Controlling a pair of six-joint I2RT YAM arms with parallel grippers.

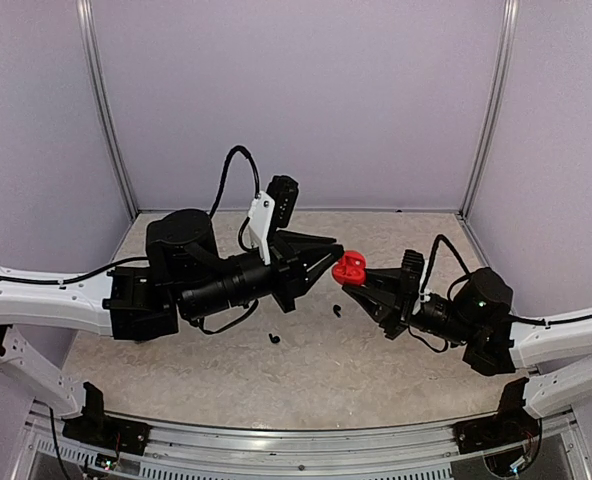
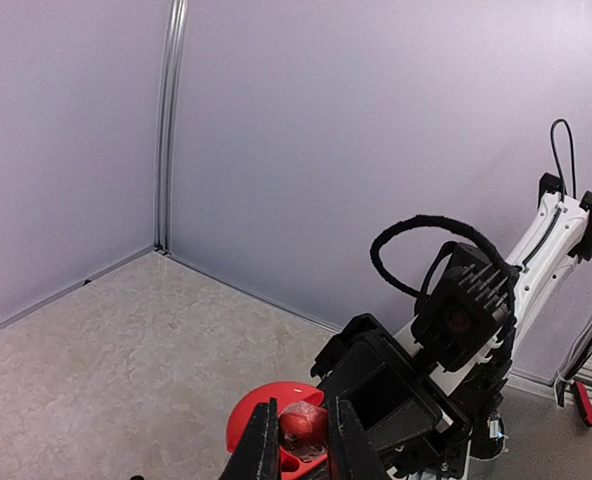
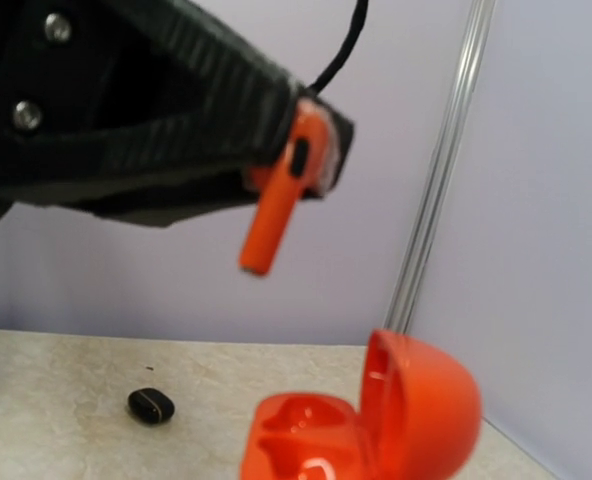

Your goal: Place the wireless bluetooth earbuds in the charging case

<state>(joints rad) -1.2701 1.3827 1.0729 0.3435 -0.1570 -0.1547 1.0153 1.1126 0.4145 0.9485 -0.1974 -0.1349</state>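
Above the middle of the counter (image 1: 226,380), the right gripper (image 1: 361,285) clamps the open charging case (image 1: 348,267); the left gripper (image 1: 328,262) pinches a red earbud (image 3: 273,215) just above it, long axis steep, stem tip aimed down (not yet seated); two black earbuds (image 1: 334,310) lie loose toward the near edge, unplaced

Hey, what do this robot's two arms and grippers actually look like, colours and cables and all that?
The left arm and right arm have white link shells with black joint housings and black wrists. The left gripper and right gripper each have two tapered black fingers. Loose black cables loop over the wrists, and a white bracket sits on the left wrist.
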